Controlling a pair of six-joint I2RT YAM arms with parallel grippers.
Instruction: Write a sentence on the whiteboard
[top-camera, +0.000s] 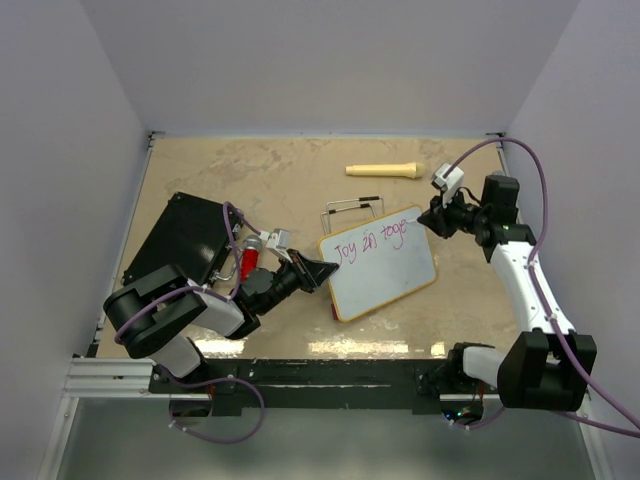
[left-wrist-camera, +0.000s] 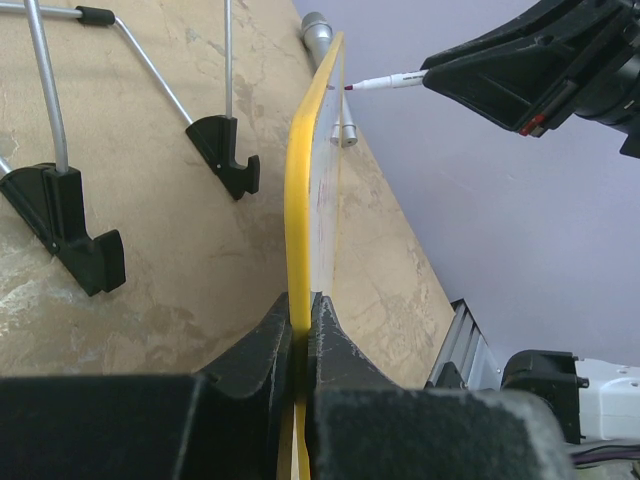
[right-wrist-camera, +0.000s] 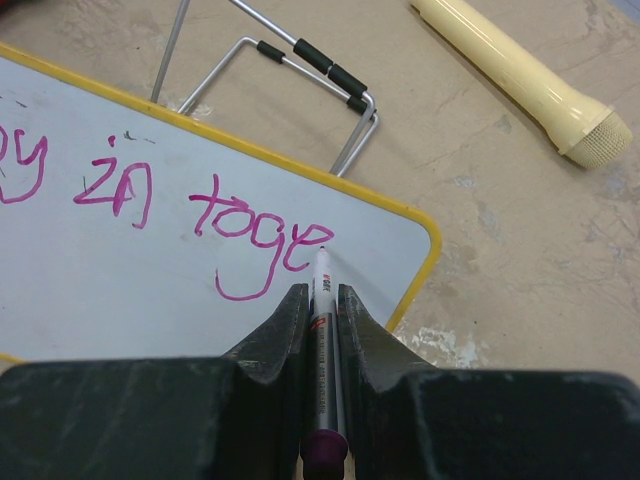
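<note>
The whiteboard (top-camera: 385, 272), white with a yellow rim, lies tilted at mid table. My left gripper (top-camera: 322, 271) is shut on its left edge; the left wrist view shows the rim (left-wrist-camera: 300, 190) edge-on between the fingers. The sentence (top-camera: 372, 241) reads "Joy in toge" in pink-magenta; the right wrist view shows "in toge" (right-wrist-camera: 215, 215). My right gripper (top-camera: 432, 218) is shut on a marker (right-wrist-camera: 322, 300) whose tip rests at the end of the last "e" near the board's right corner. The marker also shows in the left wrist view (left-wrist-camera: 385, 83).
A cream toy microphone (top-camera: 383, 170) lies at the back of the table. A wire stand with black feet (top-camera: 352, 208) sits behind the board. A black flat case (top-camera: 180, 240) lies at the left. A red item (top-camera: 248, 262) with a silver head rests by the left arm.
</note>
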